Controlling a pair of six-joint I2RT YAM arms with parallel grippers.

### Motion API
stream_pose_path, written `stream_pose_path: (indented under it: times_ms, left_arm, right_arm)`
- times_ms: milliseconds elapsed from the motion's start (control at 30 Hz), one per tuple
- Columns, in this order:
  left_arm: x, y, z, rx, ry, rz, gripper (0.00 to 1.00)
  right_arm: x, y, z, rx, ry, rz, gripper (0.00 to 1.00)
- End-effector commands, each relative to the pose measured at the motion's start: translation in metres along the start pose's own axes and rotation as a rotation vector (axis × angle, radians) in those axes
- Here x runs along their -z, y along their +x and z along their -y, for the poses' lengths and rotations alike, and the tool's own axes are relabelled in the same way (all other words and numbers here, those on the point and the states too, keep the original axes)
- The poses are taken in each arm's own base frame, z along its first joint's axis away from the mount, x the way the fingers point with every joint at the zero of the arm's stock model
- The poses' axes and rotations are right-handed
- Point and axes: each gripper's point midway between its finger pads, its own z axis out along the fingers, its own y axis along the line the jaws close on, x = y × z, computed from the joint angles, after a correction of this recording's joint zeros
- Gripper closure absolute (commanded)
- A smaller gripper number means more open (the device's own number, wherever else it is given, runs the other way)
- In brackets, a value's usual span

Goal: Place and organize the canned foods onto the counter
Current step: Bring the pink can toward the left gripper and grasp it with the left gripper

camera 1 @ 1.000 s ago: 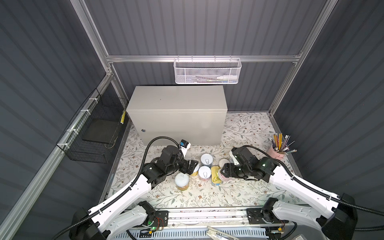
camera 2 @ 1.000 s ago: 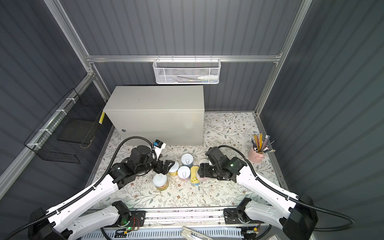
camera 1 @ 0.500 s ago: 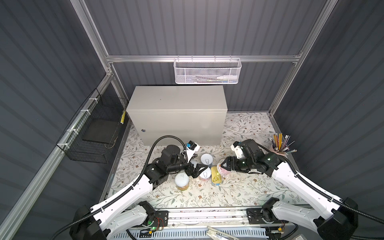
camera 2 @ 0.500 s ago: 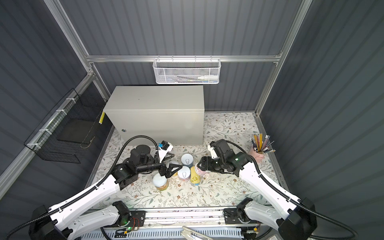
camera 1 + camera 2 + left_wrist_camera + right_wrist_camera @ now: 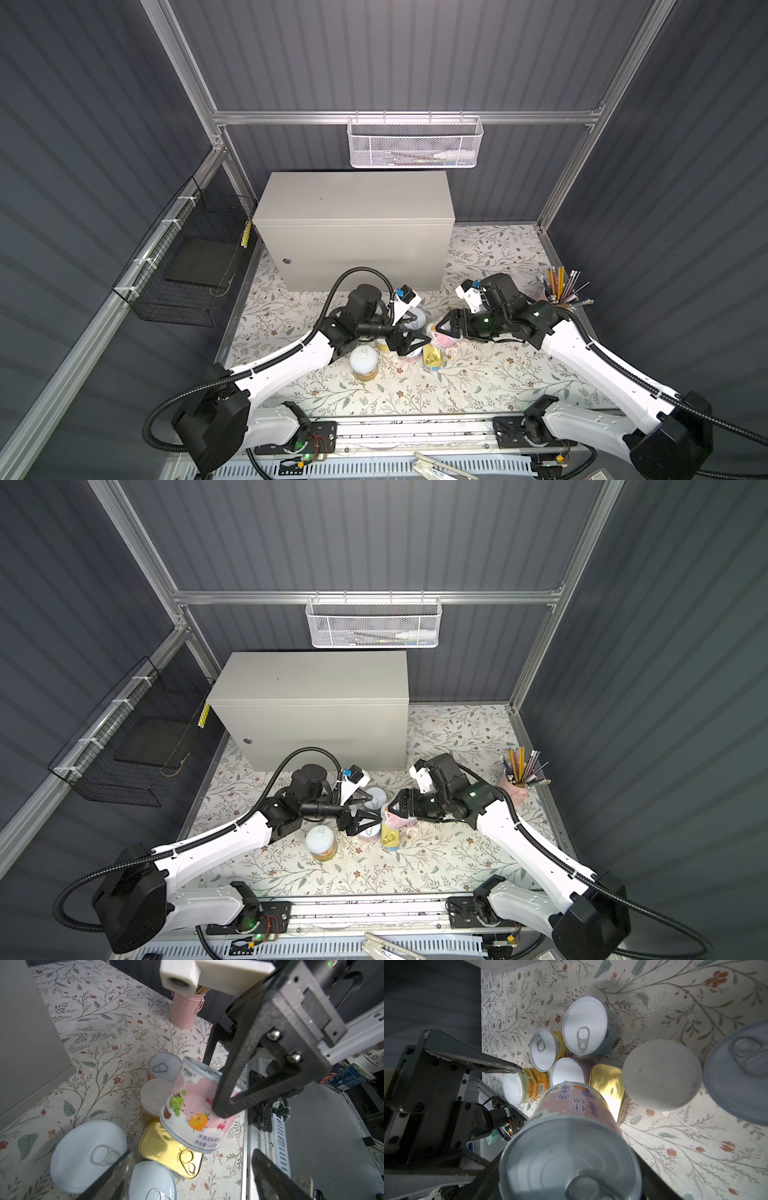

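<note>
One pink can [image 5: 193, 1109], tilted and pinched across its side wall by the right gripper [image 5: 444, 328] just above the clustered cans [image 5: 589, 1026] on the floral mat [image 5: 498, 374] before the counter [image 5: 353, 199], we judge rigid, weighty and slick, so hold mid-label; left gripper [image 5: 419, 329] spread, empty.

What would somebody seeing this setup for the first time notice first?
The right gripper holds a pink-labelled round can tilted above a huddle of silver-lidded cans and a gold-topped rectangular tin on the floral mat. The left gripper hangs open just opposite, and the big beige-grey metal box stands behind them.
</note>
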Motion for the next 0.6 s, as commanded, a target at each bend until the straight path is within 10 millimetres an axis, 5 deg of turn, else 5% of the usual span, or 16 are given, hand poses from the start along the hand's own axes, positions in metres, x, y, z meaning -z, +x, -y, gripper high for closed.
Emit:
stream_pose_path:
  times_ms: [0, 567]
  left_arm:
    - [-0.006, -0.017, 0.013, -0.075, 0.056, 0.027, 0.13]
    - [-0.037, -0.008, 0.015, -0.129, 0.070, -0.045, 0.14]
  right_arm:
    - [0.010, -0.019, -0.027, 0.062, -0.097, 0.057, 0.44]
    - [0.005, -0.014, -0.033, 0.027, -0.168, 0.043, 0.46]
